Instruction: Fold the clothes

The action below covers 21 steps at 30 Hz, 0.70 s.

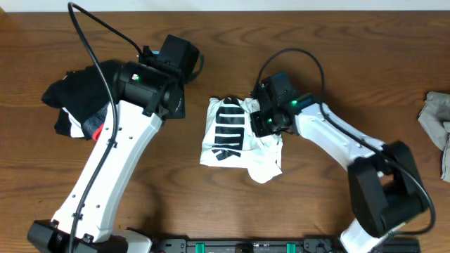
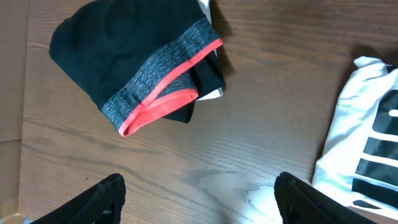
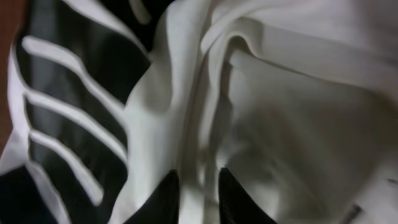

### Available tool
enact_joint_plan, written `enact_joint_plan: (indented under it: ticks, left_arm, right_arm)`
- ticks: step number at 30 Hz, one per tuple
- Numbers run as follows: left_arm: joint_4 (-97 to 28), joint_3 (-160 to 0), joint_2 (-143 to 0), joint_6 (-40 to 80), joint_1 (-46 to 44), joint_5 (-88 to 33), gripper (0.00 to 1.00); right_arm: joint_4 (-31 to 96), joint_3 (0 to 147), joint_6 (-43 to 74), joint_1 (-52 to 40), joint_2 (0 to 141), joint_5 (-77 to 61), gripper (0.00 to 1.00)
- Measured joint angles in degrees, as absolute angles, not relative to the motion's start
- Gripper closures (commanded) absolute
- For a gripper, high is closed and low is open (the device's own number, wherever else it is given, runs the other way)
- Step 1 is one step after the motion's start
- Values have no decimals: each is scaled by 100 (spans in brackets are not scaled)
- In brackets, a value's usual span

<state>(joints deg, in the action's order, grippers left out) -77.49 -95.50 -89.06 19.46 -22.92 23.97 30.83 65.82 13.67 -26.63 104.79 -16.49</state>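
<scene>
A: T-shirt (image 1: 232,137) lies bunched mid-surface (image 1: 365,49); right claw (image 3: 198,198), narrow, closes on a white fold.
B: Left claw (image 2: 199,202) gapes empty. Probably mid-fold: next, draw that fold across and flatten.

Plenty stayed out of sight.
The left arm (image 1: 119,154) covered part of the black garments (image 1: 77,95); the grey cloth (image 1: 437,116) ran off the right edge; the lettering on the T-shirt (image 1: 235,137) was too crumpled to read.
</scene>
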Motion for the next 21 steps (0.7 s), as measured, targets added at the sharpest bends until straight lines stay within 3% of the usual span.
enact_joint_plan:
  ticks: [2,7,21]
  left_arm:
    - [-7749,-9550,-8906,1946,-2292,2397,21]
    - [-7745,-9550,-8906,1946,-2292,2397,21]
    - [-7658,-9550,-8906,1946,-2292,2397,21]
  right_arm:
    - [2967,6580,1398,-2663,10519,-1708,76]
    - [2805,6580,1459,-2663,10519,-1780,99]
    - [3275,6578,1232,-1841,9612,-1776,99]
